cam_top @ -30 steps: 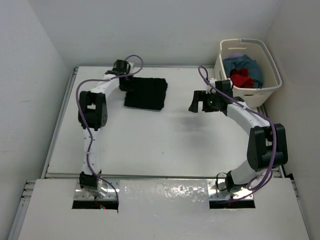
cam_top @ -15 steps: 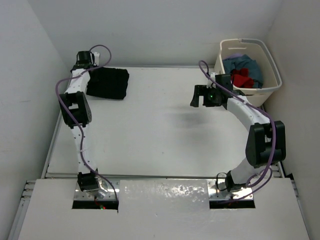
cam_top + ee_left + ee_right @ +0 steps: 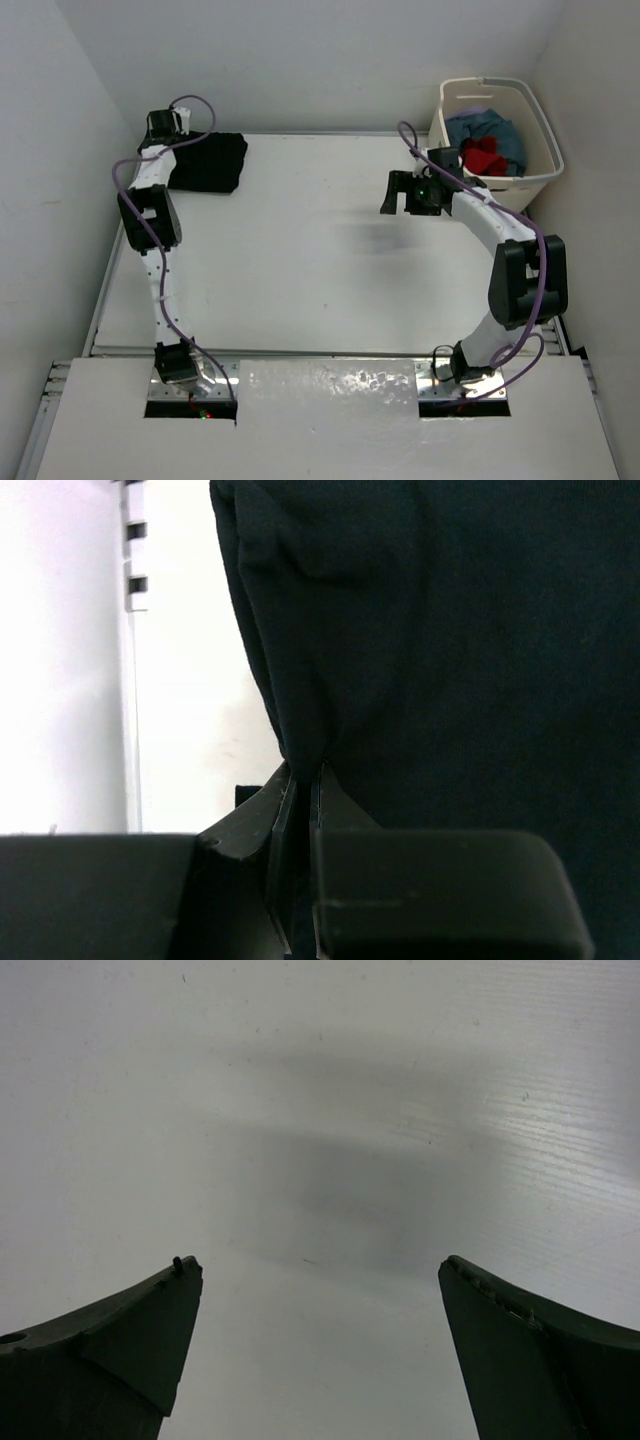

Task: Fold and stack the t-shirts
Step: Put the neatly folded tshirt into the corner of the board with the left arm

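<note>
Left tool [image 3: 305,780]: shut, its two fingers pinched on a fold at the edge of the black shirt [image 3: 212,162], as the left wrist view shows plainly. The black shirt lies folded flat on the surface [image 3: 300,260], in the far left corner, its longer side roughly along the far edge. Right tool [image 3: 320,1260]: fully open, holding nothing, with only bare surface under and between its fingers. It hangs over the far right part of the surface, just beside the basket [image 3: 510,190]. The basket stands at the far right corner and holds a teal shirt [image 3: 500,135] and a red shirt [image 3: 485,155], both crumpled together. A purple shirt cannot be made out with certainty. Assessment: one shirt appears folded and placed, and the rest await handling. The deciding relation is that the remaining shirts lie beyond and to the right of the right tool, inside the basket, while the left arm is well apart at the opposite corner. The right arm is clearly the nearer for the next pick. The heaped cloth shows no clear long axis.
</note>
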Controlling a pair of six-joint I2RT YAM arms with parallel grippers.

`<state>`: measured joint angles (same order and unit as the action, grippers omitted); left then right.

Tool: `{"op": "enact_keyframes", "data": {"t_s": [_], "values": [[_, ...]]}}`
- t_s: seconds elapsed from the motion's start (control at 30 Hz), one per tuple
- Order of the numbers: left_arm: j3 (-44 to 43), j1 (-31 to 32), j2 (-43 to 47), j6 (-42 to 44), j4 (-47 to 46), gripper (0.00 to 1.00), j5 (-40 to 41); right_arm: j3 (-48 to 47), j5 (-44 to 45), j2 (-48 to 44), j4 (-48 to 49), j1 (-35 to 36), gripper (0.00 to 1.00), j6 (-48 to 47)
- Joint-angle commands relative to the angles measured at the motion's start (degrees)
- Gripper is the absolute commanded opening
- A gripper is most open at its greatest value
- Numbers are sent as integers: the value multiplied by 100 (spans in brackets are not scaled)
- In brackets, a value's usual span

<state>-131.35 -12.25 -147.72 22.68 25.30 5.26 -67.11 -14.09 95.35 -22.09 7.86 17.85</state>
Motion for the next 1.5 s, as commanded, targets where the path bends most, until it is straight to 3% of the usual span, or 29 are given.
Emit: {"op": "enact_keyframes", "data": {"t_s": [0.0,0.13,0.17,0.23,0.43,0.67,0.77,0.93,1.07,1.17,1.3,1.33,1.47], "values": [[-277,-260,-29,18,-543,0,169,-250,-50,-87,11,5,99,166],[-304,-278,-64,-131,-832,2,335,-250,-85,-87,-6,23,99,167],[-312,-278,-64,-202,-903,21,405,-267,-77,-87,-24,40,99,149],[-356,-278,-46,-351,-983,99,546,-285,-77,-96,-59,49,99,123],[-295,-278,410,-597,-957,100,986,-206,-112,-245,-15,111,99,88],[-233,-208,1806,-1344,-466,100,855,-302,379,-745,-41,119,99,-27],[178,82,2606,-1835,-96,100,854,-268,713,-886,-33,111,99,-106],[2040,670,4115,-3417,-7,100,56,-530,1381,-948,-182,84,99,-219],[4119,1555,5085,-3797,-550,100,36,-1485,1785,-563,-507,-29,99,-404],[4905,1778,5534,-3937,-631,100,-426,-2451,1962,-150,-674,-293,99,-361],[5295,1796,5912,-3877,-658,100,-97,-4288,2637,1252,-1470,-671,99,-124],[5278,1796,5913,-3824,-562,100,418,-5119,2839,1545,-1578,-689,99,-141],[4839,1788,5562,-3639,-78,100,907,-6453,3868,2698,-1615,-838,99,95]]}}
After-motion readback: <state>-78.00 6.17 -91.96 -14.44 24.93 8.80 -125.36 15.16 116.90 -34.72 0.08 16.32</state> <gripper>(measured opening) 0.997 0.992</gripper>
